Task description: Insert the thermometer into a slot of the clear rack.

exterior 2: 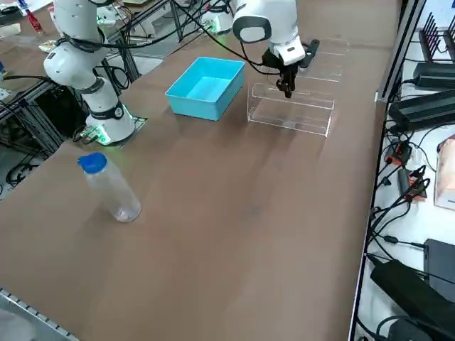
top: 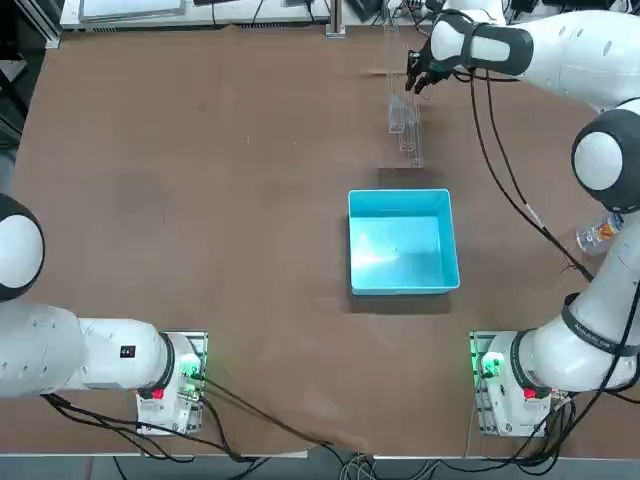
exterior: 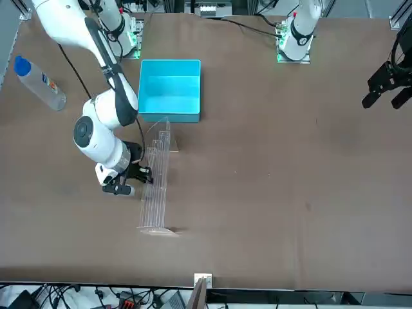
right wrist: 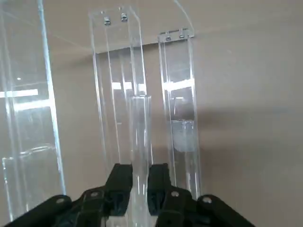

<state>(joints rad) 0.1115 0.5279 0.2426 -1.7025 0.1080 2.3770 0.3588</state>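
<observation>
at the far end of the table: right gripper clamped on a clear rod over the rack

at the far end of the brown table, the right gripper hangs over the clear rack. in the wrist view its two black fingers are closed nearly together on a thin, see-through rod, the thermometer, which stands between the pads and reaches down among the rack's upright plates. whether its tip already sits inside a slot cannot be told. in the front view the gripper is just beside the rack's long side, roughly midway along it.

no brand or writing can be read anywhere. one plastic bottle with a blue cap stands on the table near the robot's right edge, well apart from the rack; it has a small orange and blue label whose text is too small to make out. its contents cannot be told.

counted: one rack, one thermometer, one bottle, one blue bin.

the blue bin is square and open-topped, standing between the rack and the arms' bases, close to the rack's near end but not touching it. nothing shows inside it. the rack is a long, narrow stand of transparent plates; apart from the rod at the gripper, nothing can be seen in its slots.
</observation>
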